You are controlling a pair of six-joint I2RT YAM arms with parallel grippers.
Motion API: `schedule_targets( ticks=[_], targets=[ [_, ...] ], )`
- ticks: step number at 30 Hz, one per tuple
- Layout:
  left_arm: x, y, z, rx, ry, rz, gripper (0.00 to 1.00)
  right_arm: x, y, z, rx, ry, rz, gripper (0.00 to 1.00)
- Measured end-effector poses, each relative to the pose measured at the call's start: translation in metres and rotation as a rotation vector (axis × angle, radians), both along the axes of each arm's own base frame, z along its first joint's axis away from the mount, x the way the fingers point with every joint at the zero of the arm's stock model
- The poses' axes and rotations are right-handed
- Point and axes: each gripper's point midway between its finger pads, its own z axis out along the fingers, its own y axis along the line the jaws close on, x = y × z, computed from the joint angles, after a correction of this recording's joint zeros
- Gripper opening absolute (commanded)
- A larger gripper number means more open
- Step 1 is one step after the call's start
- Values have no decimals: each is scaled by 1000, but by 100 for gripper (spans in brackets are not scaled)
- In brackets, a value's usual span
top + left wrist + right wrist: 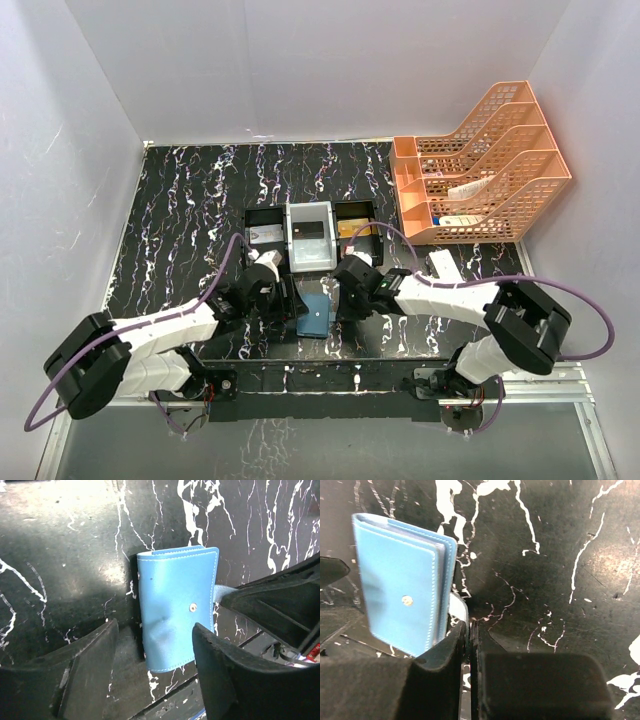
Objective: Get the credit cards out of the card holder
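A black, white-veined tabletop sits between plain white walls, with an orange file rack at the far right. The card holder lies closed near the front edge. The left wrist view shows the left gripper spread wide around its lower end — the right wrist view shows the right gripper pinched tight on its snap tab.

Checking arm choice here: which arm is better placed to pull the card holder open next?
Right. The right gripper is shut at the snap tab, seemingly pinching it, so it can pull. The left gripper is open, straddling the closed card holder, better suited to bracing.
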Motion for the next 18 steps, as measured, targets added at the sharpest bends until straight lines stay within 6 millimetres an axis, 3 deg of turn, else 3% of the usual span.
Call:
schedule_targets(
  ticks=[5, 13, 18],
  targets=[
    [4, 12, 12, 21, -42, 41, 83, 7, 7, 20, 49, -49, 17, 0],
    [17, 25, 52, 11, -157, 113, 84, 14, 29, 68, 189, -133, 93, 0],
    [20, 34, 62, 18, -195, 143, 84, 10, 48, 93, 301, -155, 164, 0]
  ],
)
